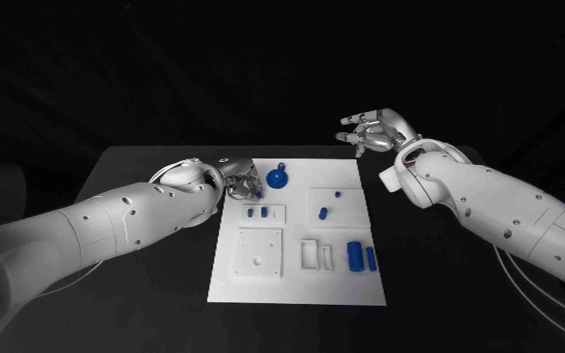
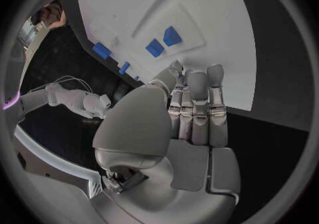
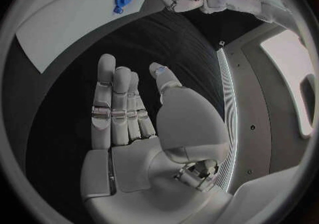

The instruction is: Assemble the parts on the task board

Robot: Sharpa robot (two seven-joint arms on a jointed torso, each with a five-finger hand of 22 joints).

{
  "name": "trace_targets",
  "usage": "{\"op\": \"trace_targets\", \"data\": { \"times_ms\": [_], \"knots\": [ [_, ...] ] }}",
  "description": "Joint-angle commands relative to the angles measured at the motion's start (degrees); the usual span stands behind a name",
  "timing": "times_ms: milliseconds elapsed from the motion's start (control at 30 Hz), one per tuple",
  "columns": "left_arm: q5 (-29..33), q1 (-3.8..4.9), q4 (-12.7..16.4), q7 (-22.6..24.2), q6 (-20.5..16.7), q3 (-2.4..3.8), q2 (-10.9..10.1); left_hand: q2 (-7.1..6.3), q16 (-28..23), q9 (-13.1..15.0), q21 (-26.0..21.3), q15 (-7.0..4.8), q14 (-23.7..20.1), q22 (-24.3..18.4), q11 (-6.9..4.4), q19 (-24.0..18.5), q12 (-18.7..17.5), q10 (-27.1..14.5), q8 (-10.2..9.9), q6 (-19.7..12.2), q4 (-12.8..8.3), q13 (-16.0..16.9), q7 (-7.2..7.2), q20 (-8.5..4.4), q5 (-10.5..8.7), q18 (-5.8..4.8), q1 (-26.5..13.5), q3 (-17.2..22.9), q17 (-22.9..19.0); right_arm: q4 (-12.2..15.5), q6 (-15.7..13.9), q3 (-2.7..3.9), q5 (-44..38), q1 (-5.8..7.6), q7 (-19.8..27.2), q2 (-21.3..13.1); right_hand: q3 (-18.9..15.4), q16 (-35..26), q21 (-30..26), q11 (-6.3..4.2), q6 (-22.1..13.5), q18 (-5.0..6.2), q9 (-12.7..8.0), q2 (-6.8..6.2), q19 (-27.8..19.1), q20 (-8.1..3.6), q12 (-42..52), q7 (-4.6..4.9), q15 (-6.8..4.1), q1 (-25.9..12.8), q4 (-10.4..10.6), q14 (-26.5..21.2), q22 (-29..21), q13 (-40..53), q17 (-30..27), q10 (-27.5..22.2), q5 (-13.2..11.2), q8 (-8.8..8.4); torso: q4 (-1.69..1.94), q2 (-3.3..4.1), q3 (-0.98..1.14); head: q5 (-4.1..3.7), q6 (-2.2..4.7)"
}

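The left hand [image 1: 240, 180] is seen at the left edge of the white task board [image 1: 297, 288], fingers drawn together side by side (whether anything is pinched cannot be told). Small blue parts are scattered on the board: a round piece [image 1: 277, 177] near the far edge and two cylinders [image 1: 356, 256] in the near right section. Beyond the board's far right corner, above the black table [image 1: 141, 206], the right hand [image 1: 375, 133] is held empty with fingers apart.
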Motion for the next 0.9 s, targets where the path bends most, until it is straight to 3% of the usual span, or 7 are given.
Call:
{"op": "trace_targets", "data": {
  "times_ms": [33, 900],
  "knots": [
    [-0.5, -0.02, 0.1, -0.2, 1.2, -0.02, 0.2, 0.3, -0.2, 0.1, -0.2, 0.1, 0.1, 1.1, 0.24, -0.1, -0.3, -0.3, 0.3, 0.3, -0.2, 0.0, -0.08, 0.07, -0.39, 0.69, 0.5, -0.4, 0.1, 0.1, 0.5, 0.03, 0.0, -0.02, 0.5, 0.0, 0.1, -0.1, 0.2, -0.09, 0.3, 0.76, 0.0, 0.04, -0.1, 0.27, 0.1, 0.05, -0.07, -0.4, 0.1, -0.2, 0.0, 0.0, -0.1, -0.2, 0.2, -0.15, -0.01, 0.01, 0.01, 0.02, -0.01],
    [-1.1, -0.21, -0.8, -0.6, 0.9, -0.21, 1.2, 0.36, -0.2, 0.1, -0.2, 0.11, 0.2, 1.1, 0.27, 0.0, -0.3, -0.3, 0.3, 0.1, -0.3, 0.0, -0.04, 0.07, -0.39, 0.76, 0.5, -0.5, 0.1, 0.0, 0.7, 0.03, 0.0, -0.02, 0.4, 0.1, 0.1, -0.1, 0.2, -0.09, 0.3, 0.76, 0.0, 0.04, -0.1, 0.27, 0.1, 0.05, -0.07, -0.4, 0.1, -0.2, 0.0, 0.0, -0.1, -0.2, 0.2, -0.15, -0.01, 0.01, 0.07, -0.03, -0.02]
  ]
}}
